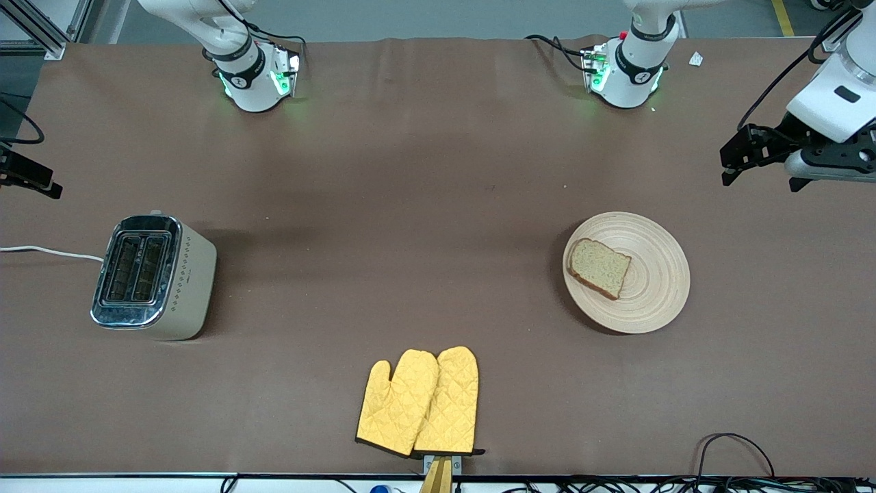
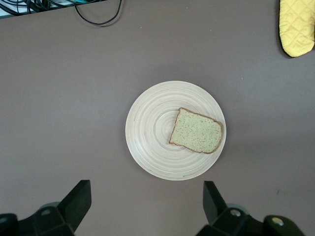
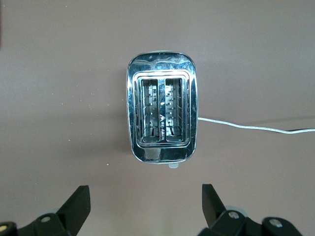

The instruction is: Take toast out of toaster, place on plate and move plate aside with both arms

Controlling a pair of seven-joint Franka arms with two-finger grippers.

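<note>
Toast (image 1: 599, 268) lies on plate (image 1: 650, 301) twd left arm's end of table. Left gripper (image 2: 147, 199) up over table by plate, fingers wide apart, empty. Right gripper (image 3: 146, 201) wide apart, empty, above toaster (image 3: 161, 113).

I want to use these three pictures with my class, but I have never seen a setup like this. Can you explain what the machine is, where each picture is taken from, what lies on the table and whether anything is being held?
These are two white robot arms at a brown table, each ending in a black two-finger gripper.

The wide picture comes from a high camera facing the robots. The other two come from cameras on the arms' wrists, looking down past the fingers.

The left gripper is open, up in the air, looking down on the plate. The toast lies on the plate. The right gripper, also open, looks down on the toaster, whose two slots are empty.

The toaster stands toward the right arm's end, the plate toward the left arm's end. Yellow oven mitts lie nearer the front camera than both.

Nothing is held.
</note>
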